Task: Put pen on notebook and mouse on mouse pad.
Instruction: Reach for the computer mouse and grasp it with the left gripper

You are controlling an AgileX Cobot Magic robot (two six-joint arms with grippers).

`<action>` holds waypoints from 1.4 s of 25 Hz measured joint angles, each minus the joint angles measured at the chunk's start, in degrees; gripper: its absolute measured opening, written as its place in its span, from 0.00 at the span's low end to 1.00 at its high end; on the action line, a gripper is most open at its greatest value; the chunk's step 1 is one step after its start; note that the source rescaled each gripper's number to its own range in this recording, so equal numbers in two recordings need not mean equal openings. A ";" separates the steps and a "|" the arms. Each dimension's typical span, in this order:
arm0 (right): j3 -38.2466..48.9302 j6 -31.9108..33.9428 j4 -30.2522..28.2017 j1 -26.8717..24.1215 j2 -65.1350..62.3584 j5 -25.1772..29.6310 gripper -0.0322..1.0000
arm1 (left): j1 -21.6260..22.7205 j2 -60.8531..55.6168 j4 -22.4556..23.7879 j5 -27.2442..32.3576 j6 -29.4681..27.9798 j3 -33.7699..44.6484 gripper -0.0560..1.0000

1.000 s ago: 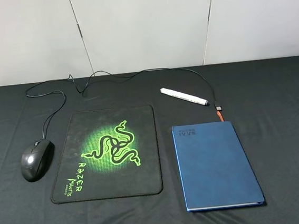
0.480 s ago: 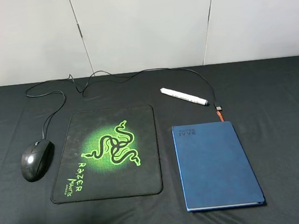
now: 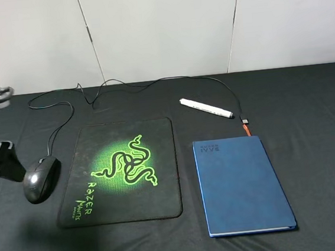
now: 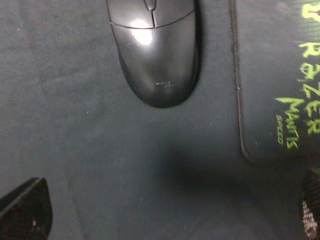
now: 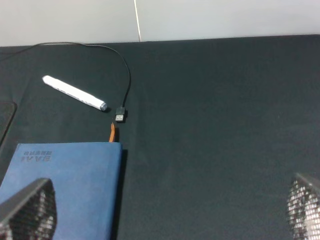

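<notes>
1. Black mouse (image 3: 40,179) sits just left of the Razer mouse pad (image 3: 162,161).
2. Pen (image 3: 206,107) and notebook (image 3: 241,183) lie apart, right of that pad.
3. Left gripper (image 4: 167,215) and right gripper (image 5: 165,212) gape wide, empty.

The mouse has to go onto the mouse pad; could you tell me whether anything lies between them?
Nothing visible does: the mouse sits beside the mouse pad, only bare tablecloth between them, its cable trailing away behind.
</notes>
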 joint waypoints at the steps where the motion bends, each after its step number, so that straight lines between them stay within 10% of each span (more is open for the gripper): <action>1: 0.00 0.00 0.00 0.00 0.00 0.00 1.00 | 0.00 1.36 0.05 -1.16 -0.55 0.00 0.99; 35: 0.00 0.00 0.00 0.00 0.00 0.00 1.00 | 0.00 33.15 -0.17 -20.85 -3.00 -6.08 1.00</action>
